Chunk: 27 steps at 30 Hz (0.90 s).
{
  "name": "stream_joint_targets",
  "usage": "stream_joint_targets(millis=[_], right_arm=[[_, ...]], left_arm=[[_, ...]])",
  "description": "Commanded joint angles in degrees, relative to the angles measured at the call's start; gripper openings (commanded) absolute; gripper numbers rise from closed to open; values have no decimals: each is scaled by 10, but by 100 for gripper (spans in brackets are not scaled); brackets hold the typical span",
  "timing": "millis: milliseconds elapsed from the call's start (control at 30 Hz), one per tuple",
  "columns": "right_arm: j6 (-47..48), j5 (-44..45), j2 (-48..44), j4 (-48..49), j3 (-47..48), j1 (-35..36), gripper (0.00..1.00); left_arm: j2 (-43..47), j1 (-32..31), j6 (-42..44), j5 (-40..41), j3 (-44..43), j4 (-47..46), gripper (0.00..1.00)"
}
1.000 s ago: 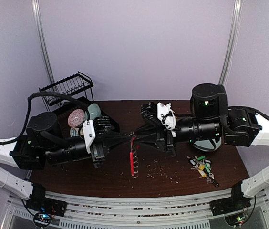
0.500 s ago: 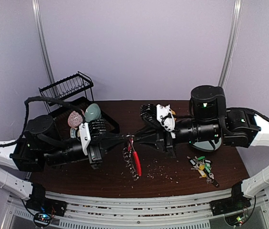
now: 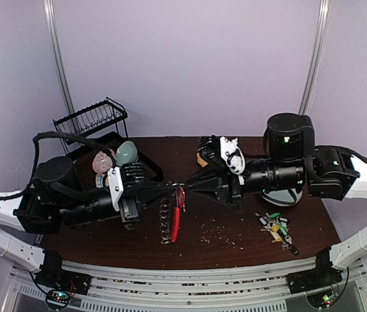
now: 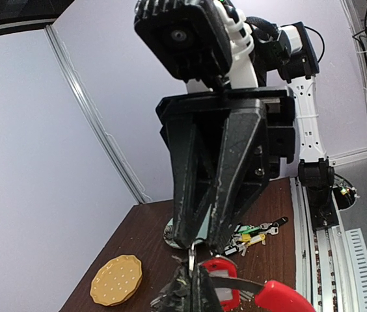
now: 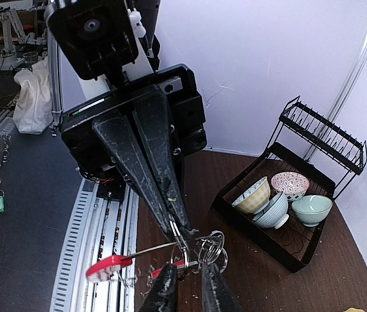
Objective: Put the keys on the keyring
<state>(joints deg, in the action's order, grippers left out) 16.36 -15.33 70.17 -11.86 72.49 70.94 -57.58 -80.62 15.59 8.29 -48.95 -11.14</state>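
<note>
The keyring, a red plastic arc fringed with silver loops, hangs above the middle of the table between both arms. My left gripper is shut on one silver loop at the ring's top. My right gripper faces it tip to tip. Its fingers stand narrowly apart around a cluster of loops, with a gap visible on each side. The red arc trails to the left in the right wrist view. The keys, with coloured tags, lie in a heap on the table at right.
A black dish rack with several bowls stands at the back left. A yellow dotted plate lies on the table behind the grippers. A pale dish sits under the right arm. Small crumbs litter the wood.
The right gripper's fingers have narrowed around the loops. The hanging keyring has swung and turned, its loops now to the left of the red arc. The left gripper stays shut.
</note>
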Motion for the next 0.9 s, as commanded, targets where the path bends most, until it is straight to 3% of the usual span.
stream_joint_targets(millis=[0,133,267,400,667,867], right_arm=[[-10,-22,-9,11,6,-5,15],[-11,-28,-4,8,5,-5,7],[-11,-33,3,3,9,-5,7],[-12,-37,6,3,8,-5,0],[-14,-63,25,12,5,-5,0],[-19,-85,42,3,7,-5,0]], left_arm=[[10,0,9,-4,-1,-40,0],[11,0,7,-5,2,-47,0],[9,1,8,-9,1,-50,0],[9,0,12,-13,4,-61,0],[27,1,27,-91,91,-251,0],[31,4,12,-132,112,-327,0]])
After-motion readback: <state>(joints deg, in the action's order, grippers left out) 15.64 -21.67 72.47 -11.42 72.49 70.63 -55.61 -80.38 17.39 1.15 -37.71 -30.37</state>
